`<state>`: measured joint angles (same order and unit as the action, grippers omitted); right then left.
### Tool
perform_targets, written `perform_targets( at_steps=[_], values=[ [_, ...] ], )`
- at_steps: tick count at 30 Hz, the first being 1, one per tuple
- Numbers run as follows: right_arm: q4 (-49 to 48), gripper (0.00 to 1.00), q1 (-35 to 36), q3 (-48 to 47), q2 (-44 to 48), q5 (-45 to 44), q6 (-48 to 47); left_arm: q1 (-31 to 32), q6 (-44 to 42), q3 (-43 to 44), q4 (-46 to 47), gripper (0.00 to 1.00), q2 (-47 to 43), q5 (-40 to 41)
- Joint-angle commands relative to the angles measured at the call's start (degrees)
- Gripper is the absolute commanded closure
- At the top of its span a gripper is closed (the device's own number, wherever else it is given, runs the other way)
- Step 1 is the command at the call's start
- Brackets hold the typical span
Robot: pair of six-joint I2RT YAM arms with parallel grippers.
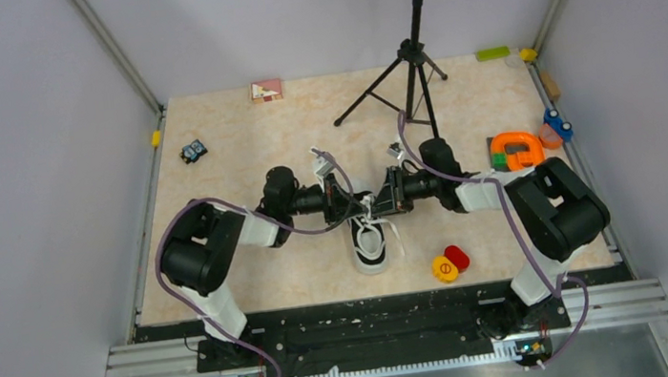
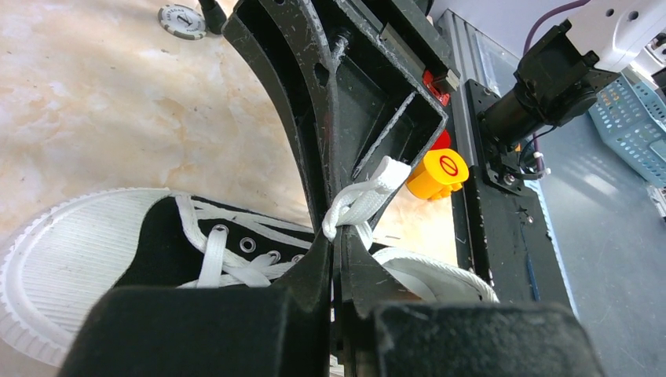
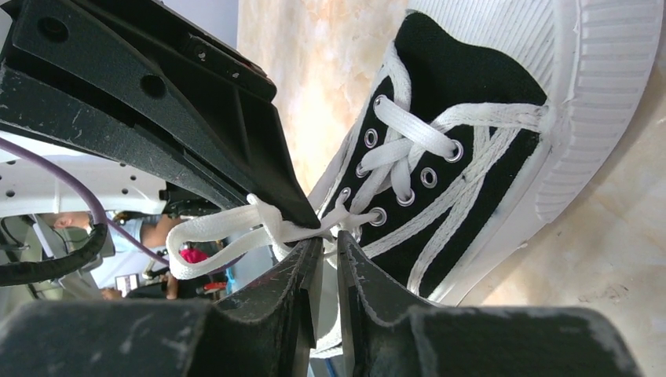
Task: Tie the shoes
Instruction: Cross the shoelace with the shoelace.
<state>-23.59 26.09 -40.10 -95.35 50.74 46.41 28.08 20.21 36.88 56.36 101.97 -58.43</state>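
The black sneaker (image 1: pixel 371 244) lies on the counter (image 1: pixel 250 160) between the two arms. Its long axis runs from near to far, with the white toe cap away from the arm bases. Both tools meet just above its lacing, one from each side, so neither arm is nearer. The left tool (image 2: pixel 336 236) is clamped on a loop of white lace (image 2: pixel 369 196). The right tool (image 3: pixel 325 250) shows a narrow gap, with lace crossing at its tips; I cannot tell if it grips. I judge that a tightening pull must go sideways, across the shoe's axis.
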Motion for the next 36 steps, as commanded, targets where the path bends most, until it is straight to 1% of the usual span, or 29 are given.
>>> perform_targets(
  at_steps=[1,5,9,12,15,17,20,23,26,28,32,34,36],
  values=[
    [-10.1,0.8,2.1,-5.6,0.9,9.5,1.0,1.6,-0.4,1.3,-1.1,1.0,2.7,0.8],
    [-9.4,0.81,2.9,-6.5,0.3,9.4,0.6,1.6,0.7,1.3,-0.5,1.0,3.0,1.4],
    [-9.4,0.8,3.3,-6.7,0.0,9.2,0.5,1.6,3.5,0.2,3.2,1.0,3.3,2.0],
    [-9.8,0.8,3.4,-6.7,0.1,9.7,0.7,1.6,4.1,-0.8,4.5,1.0,2.8,2.8],
    [-9.2,0.8,3.4,-6.7,0.6,9.3,0.5,1.5,3.8,-2.3,4.5,1.0,1.5,5.6],
    [-6.7,0.8,3.4,-6.9,0.9,7.3,-0.3,1.5,3.8,-3.3,4.2,1.0,0.5,7.4],
    [0.2,0.78,3.4,-7.7,1.4,1.4,-3.5,1.6,5.6,-4.3,4.0,1.0,-0.9,10.5],
    [-2.7,0.78,3.4,-5.7,1.9,-2.6,-1.0,1.6,8.5,-6.4,6.9,1.0,-1.9,14.1],
    [-6.2,0.78,3.4,-4.1,1.8,-4.3,2.2,1.6,10.2,-7.4,8.5,1.0,-2.2,15.9],
    [-8.3,0.78,3.4,-3.8,1.4,-3.6,3.6,1.6,10.5,-7.7,8.9,1.0,-2.2,16.2],
    [-13.9,0.79,3.4,-3.5,-0.3,1.2,6.0,1.6,11.3,-7.4,10.5,1.0,-0.9,14.0],
    [-13.4,0.79,3.4,-4.3,-0.7,3.7,5.1,1.6,12.0,-7.1,11.7,1.0,0.1,12.6],
    [-10.9,0.79,3.4,-5.1,-0.4,5.5,3.4,1.6,12.8,-6.7,13.2,1.0,1.0,11.8]
  ],
)
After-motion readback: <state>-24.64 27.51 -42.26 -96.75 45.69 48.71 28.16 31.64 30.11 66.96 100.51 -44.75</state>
